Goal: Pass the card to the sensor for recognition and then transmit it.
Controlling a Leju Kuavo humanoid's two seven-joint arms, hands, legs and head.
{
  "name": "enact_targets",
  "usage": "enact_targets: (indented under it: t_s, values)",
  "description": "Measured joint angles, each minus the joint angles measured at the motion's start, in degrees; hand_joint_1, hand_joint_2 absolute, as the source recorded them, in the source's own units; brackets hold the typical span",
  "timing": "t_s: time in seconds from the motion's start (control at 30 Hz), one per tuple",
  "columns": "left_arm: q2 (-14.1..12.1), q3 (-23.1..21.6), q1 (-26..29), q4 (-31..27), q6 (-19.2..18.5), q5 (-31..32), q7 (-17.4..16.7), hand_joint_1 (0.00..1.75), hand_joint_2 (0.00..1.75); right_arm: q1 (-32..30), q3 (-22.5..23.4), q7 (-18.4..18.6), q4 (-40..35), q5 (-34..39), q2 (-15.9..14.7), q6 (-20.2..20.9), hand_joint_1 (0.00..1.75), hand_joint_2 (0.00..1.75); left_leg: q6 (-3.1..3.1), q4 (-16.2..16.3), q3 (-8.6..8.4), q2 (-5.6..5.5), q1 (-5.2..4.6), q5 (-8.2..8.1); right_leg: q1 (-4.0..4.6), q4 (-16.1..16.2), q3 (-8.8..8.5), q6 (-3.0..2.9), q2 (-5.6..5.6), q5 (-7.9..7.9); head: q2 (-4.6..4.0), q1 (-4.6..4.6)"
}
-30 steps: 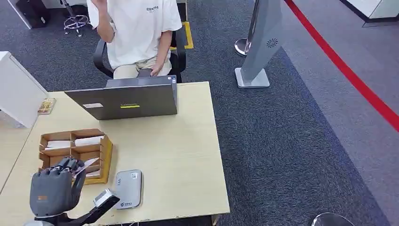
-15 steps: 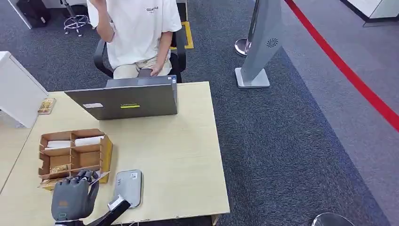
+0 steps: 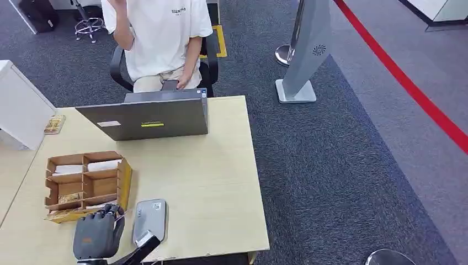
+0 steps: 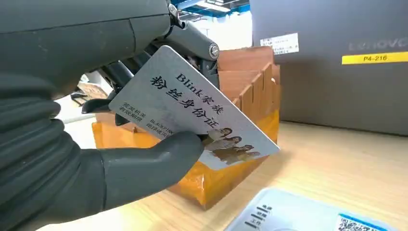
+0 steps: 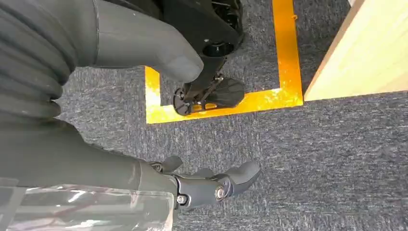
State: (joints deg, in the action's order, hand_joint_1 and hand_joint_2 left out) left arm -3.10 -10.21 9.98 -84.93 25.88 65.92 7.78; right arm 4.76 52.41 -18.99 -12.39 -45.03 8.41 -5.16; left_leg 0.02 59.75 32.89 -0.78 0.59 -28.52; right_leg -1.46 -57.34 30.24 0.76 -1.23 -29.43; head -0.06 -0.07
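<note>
- Your left hand (image 3: 98,238) sits at the lower left of the head view, over the near edge of the table (image 3: 209,182); the box (image 3: 88,185) is just above it and the sensor (image 3: 150,220) just to its right, so it sits in the gap between them
- The widest bare stretch of table runs from the middle of the frame to the right edge of the table; the laptop (image 3: 148,116) closes off the far side, with a person (image 3: 160,38) seated behind it; carpet fills the right half of the frame
- In the left wrist view the hand (image 4: 72,120) grips the card (image 4: 192,125): thumb pressed on its printed face, darker fingers (image 4: 192,43) behind it; the card is clear of the table, in front of the box (image 4: 245,96), with the sensor (image 4: 308,214) at the bottom of that frame
- The card is pale grey with black lettering, "Blink" among it, and a small picture of figures near its free corner
- Its long axis runs from upper left to lower right in the wrist frame, the free end pointing down toward the lower right; the printed face is turned to the camera
- Your right hand (image 5: 144,120) hangs over grey carpet beside a yellow floor line (image 5: 226,103); its fingers (image 5: 216,185) are loosely apart and it holds nothing
</note>
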Motion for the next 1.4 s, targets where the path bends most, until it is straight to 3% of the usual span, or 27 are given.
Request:
enact_targets:
  t_s: [0.17, 0.87, 1.0, 1.23, 1.4]
  values:
    - [1.75, 0.0, -1.38, 7.32, 2.16, 0.48, 0.02, 1.75, 1.75, 0.11, -0.17, 0.96, 0.09, -1.2, 0.63, 0.0, 0.0, 1.75, 0.0, 0.0, 0.0, 0.01, 0.0, 0.0, 0.0, 0.0, 0.01, 0.0, 0.0, 0.0, 0.02, 0.0]
    - [3.04, -2.78, -3.71, 14.71, 5.79, 0.89, 0.48, 1.75, 1.75, 0.29, -0.74, 1.16, 0.11, -2.16, 0.9, 0.0, 0.0, 1.75, 0.0, 0.0, 0.0, -0.01, 0.0, 0.0, 0.0, 0.0, 0.0, 0.0, 0.01, 0.0, 0.02, 0.0]
    - [2.36, -2.78, -3.59, 12.28, 5.53, 0.46, -0.18, 1.75, 1.75, 0.26, -0.74, 1.16, 0.13, -2.14, 0.9, -0.02, 0.0, 1.75, 0.0, 0.0, 0.0, -0.01, 0.0, 0.0, 0.0, 0.0, 0.0, 0.0, 0.01, 0.0, 0.02, 0.0]
    - [-0.46, -1.66, -4.44, 2.13, 3.32, 3.02, -1.93, 1.75, 1.75, 0.19, -0.72, 0.87, 0.13, -2.1, 0.9, 0.02, 0.0, 1.75, -0.01, 0.0, 0.0, -0.02, 0.03, 0.04, 0.02, -0.01, 0.01, 0.0, 0.01, 0.0, 0.02, 0.0]
    - [-3.98, 2.19, -10.28, -3.59, -1.05, 5.21, -3.85, 1.75, 1.75, 0.16, -0.72, 0.28, 0.13, -2.08, 0.9, 0.2, 0.0, 1.75, 0.0, 0.0, 0.01, -0.06, 0.04, 0.14, 0.03, -0.03, 0.0, -0.03, 0.07, 0.05, 0.02, -0.02]
